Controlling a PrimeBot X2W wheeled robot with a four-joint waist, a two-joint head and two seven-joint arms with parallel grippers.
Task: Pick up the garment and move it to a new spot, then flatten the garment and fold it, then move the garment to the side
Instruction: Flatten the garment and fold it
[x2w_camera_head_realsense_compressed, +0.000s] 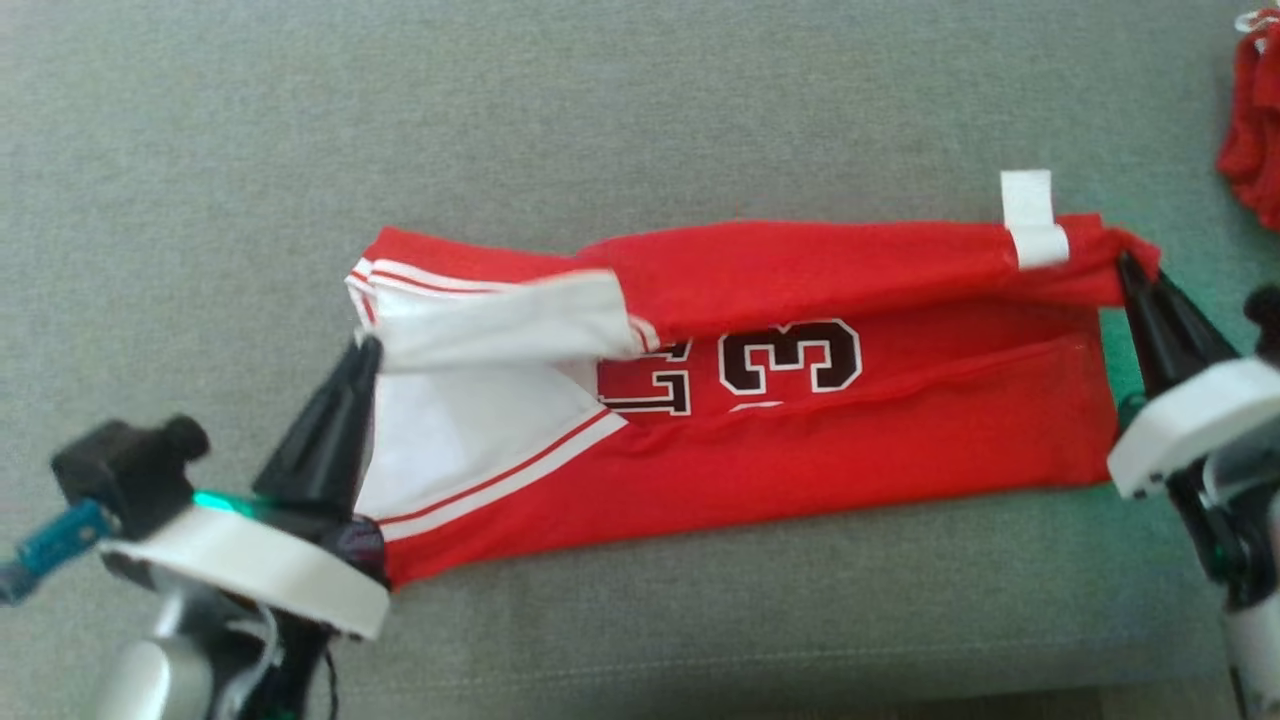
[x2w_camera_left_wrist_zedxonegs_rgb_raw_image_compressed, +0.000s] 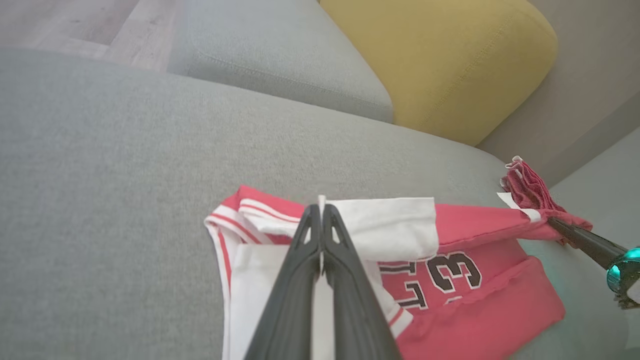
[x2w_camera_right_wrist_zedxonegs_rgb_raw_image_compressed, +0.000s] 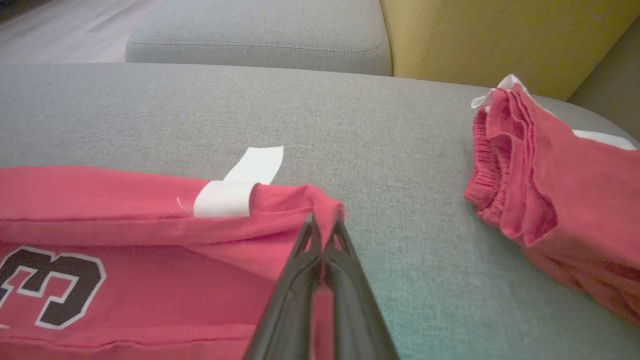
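Grey sofa seat (x2w_camera_head_realsense_compressed: 600, 110): red jersey (x2w_camera_head_realsense_compressed: 850, 460) lies mid-seat, half folded. L gripper (x2w_camera_head_realsense_compressed: 367, 348) clamped tight on its white end, R gripper (x2w_camera_head_realsense_compressed: 1126, 262) pinching far red corner. Prob. light, limp, slippy; grip hems/corners w/ both.

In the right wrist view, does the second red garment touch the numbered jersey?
No, the crumpled red garment lies apart from the jersey, with bare grey sofa between them.

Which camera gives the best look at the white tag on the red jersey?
The right wrist view: the tag is close and large, folded over the jersey edge. The head view shows it smaller; the left wrist view, a distant sliver.
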